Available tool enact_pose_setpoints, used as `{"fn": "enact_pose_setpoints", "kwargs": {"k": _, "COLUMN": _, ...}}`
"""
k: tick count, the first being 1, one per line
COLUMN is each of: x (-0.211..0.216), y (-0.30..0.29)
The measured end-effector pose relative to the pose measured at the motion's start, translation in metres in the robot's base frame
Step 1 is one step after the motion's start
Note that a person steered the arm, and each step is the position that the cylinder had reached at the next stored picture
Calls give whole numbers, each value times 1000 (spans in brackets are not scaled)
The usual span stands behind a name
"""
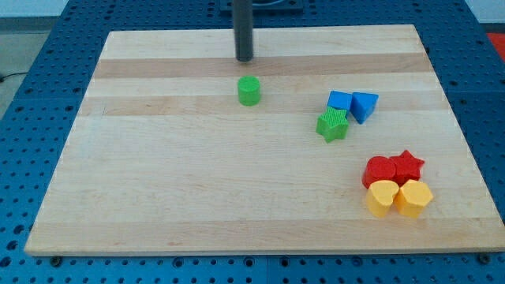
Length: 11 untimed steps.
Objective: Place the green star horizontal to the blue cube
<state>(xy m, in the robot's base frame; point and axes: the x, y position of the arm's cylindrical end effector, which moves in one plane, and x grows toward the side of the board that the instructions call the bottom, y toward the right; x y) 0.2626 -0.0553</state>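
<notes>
Green star [332, 125] lies well to the view's right of and below my tip [245, 59], touching the blue cube [340, 101] at the cube's lower left. No claw on this rod; tip touches no block. Green cylinder [248, 91] sits just below tip on the bench [158, 173].

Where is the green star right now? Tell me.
The green star sits right of the board's centre in the camera view, touching the blue cube just below it, well right of my tip.
</notes>
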Motion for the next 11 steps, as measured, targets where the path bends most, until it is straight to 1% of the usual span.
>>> {"fn": "enact_pose_setpoints", "kwargs": {"k": 1, "x": 4, "y": -23}}
{"fn": "enact_pose_setpoints", "kwargs": {"k": 2, "x": 16, "y": -3}}
{"fn": "enact_pose_setpoints", "kwargs": {"k": 3, "x": 38, "y": -12}}
{"fn": "enact_pose_setpoints", "kwargs": {"k": 4, "x": 69, "y": -11}}
{"fn": "enact_pose_setpoints", "kwargs": {"k": 5, "x": 76, "y": -3}}
{"fn": "enact_pose_setpoints", "kwargs": {"k": 6, "x": 69, "y": 37}}
{"fn": "enact_pose_setpoints", "kwargs": {"k": 7, "x": 70, "y": 104}}
{"fn": "enact_pose_setpoints", "kwargs": {"k": 8, "x": 99, "y": 105}}
{"fn": "enact_pose_setpoints", "kwargs": {"k": 9, "x": 102, "y": 62}}
{"fn": "enact_pose_setpoints", "kwargs": {"k": 11, "x": 92, "y": 16}}
